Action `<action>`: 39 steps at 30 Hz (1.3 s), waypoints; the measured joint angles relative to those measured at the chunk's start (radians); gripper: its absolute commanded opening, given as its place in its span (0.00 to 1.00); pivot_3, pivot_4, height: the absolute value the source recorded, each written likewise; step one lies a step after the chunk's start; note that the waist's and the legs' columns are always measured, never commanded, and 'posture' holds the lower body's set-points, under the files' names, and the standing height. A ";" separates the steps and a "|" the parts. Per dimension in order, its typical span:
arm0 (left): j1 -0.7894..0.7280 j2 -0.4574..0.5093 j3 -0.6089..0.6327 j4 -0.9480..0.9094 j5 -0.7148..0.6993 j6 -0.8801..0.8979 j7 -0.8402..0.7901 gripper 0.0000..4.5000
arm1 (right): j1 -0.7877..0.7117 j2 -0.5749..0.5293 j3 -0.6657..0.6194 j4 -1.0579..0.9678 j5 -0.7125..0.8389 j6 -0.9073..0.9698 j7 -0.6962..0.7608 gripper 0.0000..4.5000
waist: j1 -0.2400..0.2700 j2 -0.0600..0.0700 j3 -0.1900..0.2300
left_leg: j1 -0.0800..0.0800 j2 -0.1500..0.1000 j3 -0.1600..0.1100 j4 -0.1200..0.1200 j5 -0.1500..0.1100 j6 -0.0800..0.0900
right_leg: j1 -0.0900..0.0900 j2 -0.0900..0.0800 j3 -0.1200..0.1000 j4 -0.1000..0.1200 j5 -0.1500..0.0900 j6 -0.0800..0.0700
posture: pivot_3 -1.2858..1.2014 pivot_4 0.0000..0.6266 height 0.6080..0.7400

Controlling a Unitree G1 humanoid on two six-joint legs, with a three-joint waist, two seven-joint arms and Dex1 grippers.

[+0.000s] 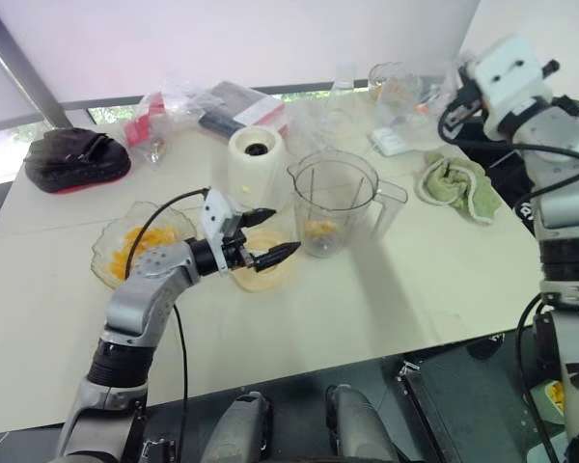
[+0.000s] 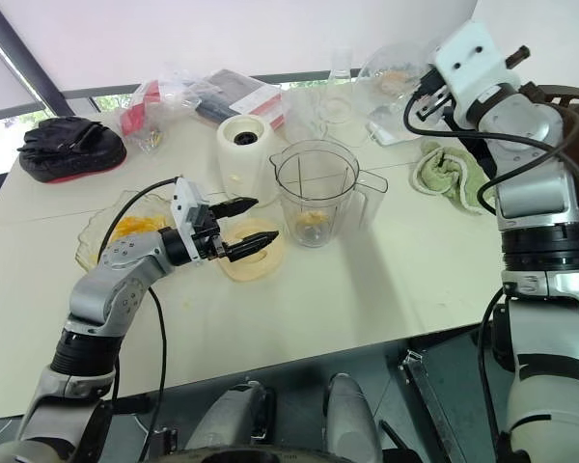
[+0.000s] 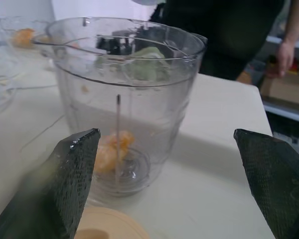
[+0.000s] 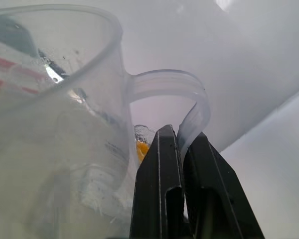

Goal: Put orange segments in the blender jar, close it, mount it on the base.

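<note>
The clear blender jar [image 1: 333, 198] stands upright and uncovered near the table's middle, with a few orange segments [image 3: 109, 149] at its bottom. My left gripper [image 1: 275, 231] is open just left of the jar, hovering over the beige lid [image 1: 261, 272] that lies flat on the table. Behind the lid stands the white blender base [image 1: 257, 162]. A glass bowl [image 1: 111, 253] holding more orange segments [image 1: 140, 241] sits at the left. At the far right, my right gripper [image 4: 182, 137] is shut on the handle [image 4: 189, 94] of a clear jug [image 2: 391, 72], raised above the table.
A green cloth [image 1: 454, 183] lies right of the jar. A black pouch [image 1: 75, 159] is at the far left. Plastic bags and packets [image 1: 203, 106] crowd the back edge, beside a white adapter [image 1: 391, 143]. A person's hand [image 3: 284, 55] shows beyond the table.
</note>
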 measured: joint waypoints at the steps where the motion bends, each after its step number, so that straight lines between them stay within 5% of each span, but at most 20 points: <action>1: 0.000 -0.003 0.005 0.000 -0.001 0.000 0.007 1.00 | -0.004 0.000 0.009 0.005 -0.009 -0.010 0.008 0.01 | 0.000 0.000 0.000 | 0.000 0.000 0.000 0.000 0.000 -0.001 | 0.000 0.000 0.000 0.000 0.000 0.000 | 0.52 0.24 1.00; 39: 0.036 0.005 0.018 -0.045 -0.009 0.009 0.046 1.00 | -0.025 0.002 0.111 -0.015 -0.281 -0.266 0.078 0.01 | -0.001 0.000 0.000 | -0.001 0.000 0.000 -0.001 0.001 -0.002 | -0.002 0.000 0.000 0.000 0.000 0.000 | 0.52 0.24 1.00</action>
